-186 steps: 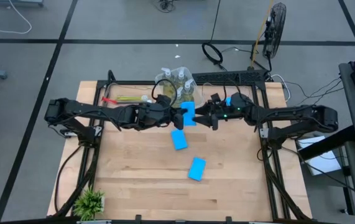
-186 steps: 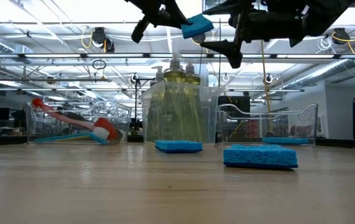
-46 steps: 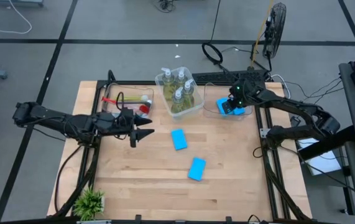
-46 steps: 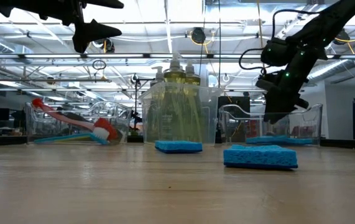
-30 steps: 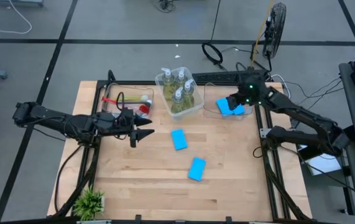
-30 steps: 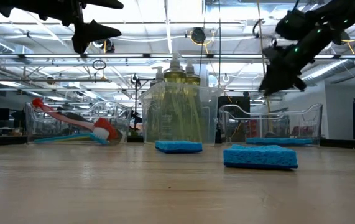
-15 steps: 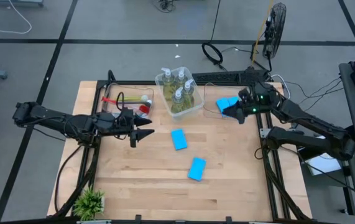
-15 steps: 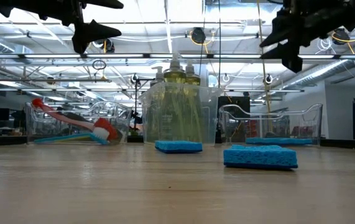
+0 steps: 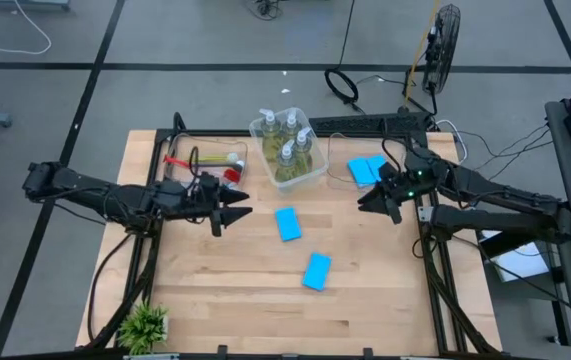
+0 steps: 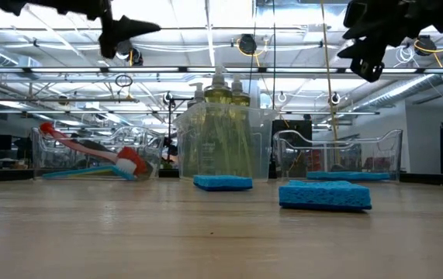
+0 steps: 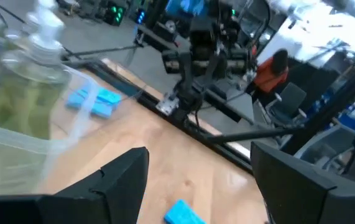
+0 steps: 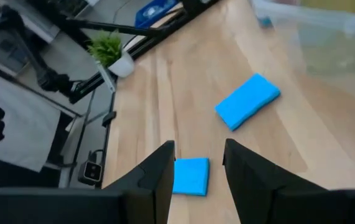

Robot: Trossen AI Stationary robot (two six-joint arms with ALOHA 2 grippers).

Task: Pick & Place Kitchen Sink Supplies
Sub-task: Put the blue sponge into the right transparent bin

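Since a moment ago the right pincer (image 9: 376, 203) has swung off the clear plastic bin (image 9: 363, 181) at the wooden bench's (image 9: 245, 300) far right, where two flat bright-blue sponges (image 9: 367, 168) lie, and hangs empty with jaws apart above the boards, while the left pincer (image 9: 237, 211) waits open and empty near the brush bin. To do the next pick well, I judge it should drop squarely over the nearer loose blue sponge (image 9: 287, 223), jaws spanning its short sides. That sponge lies mid-bench between both pincers; the second loose sponge (image 9: 316, 271) lies nearer the front.
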